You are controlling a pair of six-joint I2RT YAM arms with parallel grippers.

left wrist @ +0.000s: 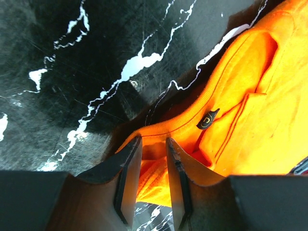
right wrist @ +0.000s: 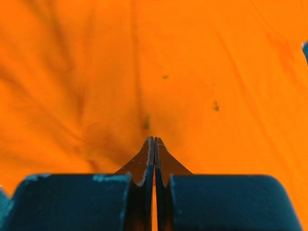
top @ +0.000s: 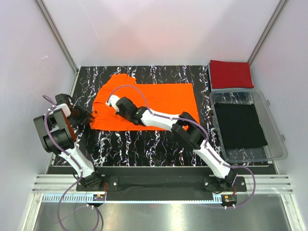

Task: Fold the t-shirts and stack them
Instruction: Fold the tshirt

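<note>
Showing the orange t-shirt (top: 159, 103) spread on the desk (top: 144, 139) left of centre, its long axis running left to right in the top view, with the collar end toward the left. Note that both sets of jaws sit at that left end. The left arm (top: 62, 139) is the nearer, and its jaws are narrow, part open at a bunched fold of the shirt's edge just beside the collar (left wrist: 192, 113). The right arm (top: 192, 132) reaches diagonally across the cloth, its jaws pressed fully together on the fabric; creases converging at the tips suggest a thin pinch. You would likely carry this end rightward along the long axis. The red t-shirt (top: 231, 73) lies folded at the far right corner, beyond the clear bin (top: 276, 130) holding black cloth (top: 239, 125).
</note>
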